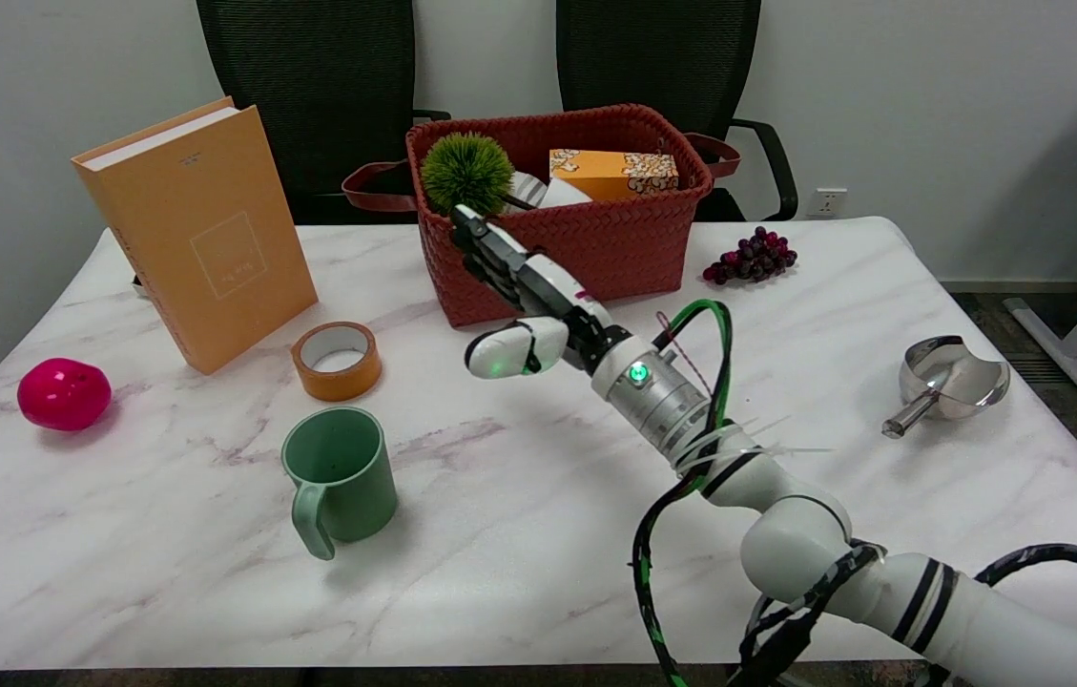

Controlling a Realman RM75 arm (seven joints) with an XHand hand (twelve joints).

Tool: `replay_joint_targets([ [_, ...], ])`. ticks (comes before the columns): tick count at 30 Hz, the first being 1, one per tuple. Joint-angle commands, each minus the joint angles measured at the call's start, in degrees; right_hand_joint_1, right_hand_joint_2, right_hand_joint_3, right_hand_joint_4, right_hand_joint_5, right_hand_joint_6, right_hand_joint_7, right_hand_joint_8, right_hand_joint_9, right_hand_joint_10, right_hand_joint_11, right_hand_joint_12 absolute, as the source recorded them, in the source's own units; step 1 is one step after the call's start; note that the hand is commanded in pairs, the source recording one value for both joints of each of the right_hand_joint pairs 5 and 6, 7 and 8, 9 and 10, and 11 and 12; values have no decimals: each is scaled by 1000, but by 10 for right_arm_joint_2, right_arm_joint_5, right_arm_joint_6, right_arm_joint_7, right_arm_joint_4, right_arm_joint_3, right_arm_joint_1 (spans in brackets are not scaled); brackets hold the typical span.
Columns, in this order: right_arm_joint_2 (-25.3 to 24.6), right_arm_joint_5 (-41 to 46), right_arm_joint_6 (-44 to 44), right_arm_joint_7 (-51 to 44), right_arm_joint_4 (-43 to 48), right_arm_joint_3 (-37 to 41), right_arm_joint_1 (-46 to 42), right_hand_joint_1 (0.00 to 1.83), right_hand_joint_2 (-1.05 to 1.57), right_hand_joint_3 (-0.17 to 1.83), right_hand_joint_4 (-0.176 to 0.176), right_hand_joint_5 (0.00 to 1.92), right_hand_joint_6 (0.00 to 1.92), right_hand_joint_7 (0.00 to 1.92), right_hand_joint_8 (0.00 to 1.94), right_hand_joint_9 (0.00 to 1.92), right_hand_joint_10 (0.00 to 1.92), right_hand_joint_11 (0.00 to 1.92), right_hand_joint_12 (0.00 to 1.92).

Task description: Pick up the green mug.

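- Marble-patterned white table (519,572) filled the view, with a pale wall and two black office chairs (309,86) behind its far edge.
- Nearest, toward the left of centre, stood the green mug (340,477), upright, its mouth facing up and nothing visible inside.
- Its long axis ran vertically; the handle (312,520) pointed toward the near edge and slightly left.
- By its matte look it was probably plastic or glazed ceramic: stiff, fairly light, likely a little slippery on the smooth wall, and liable to tip if nudged at the rim.
- Taking hold around the body from the right seemed the soundest choice, since that side was bare; hooking the handle would call for reaching around to the near side.
- Right of the mug and well apart from it, the right hand (524,301) hung above the table, fingers stretched out and apart, thumb out to the left, grasping nothing.
- Farther left lay a pink ball (64,393); a roll of tape (338,360) sat just beyond the mug.
- Off to the right rested a metal scoop (948,380).
- Behind these, an orange book (199,234) stood on the left, a red woven basket (562,253) in the middle, and purple grapes (752,258) to the right.
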Motion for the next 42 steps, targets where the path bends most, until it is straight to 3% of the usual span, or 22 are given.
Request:
replay_joint_targets([
  [1, -46, -26, -69, 25, -66, -33, 50, 680, -64, -133, 0, 0, 0, 98, 98, 0, 0, 89, 89],
  [18, -93, -26, -52, 26, -144, -50, 80, 812, -298, 63, 0, 0, 0, 75, 75, 0, 0, 79, 79],
  [42, -146, -63, 17, 58, -209, -73, 63, 782, -306, 59, 0, 0, 0, 55, 55, 0, 0, 77, 77],
])
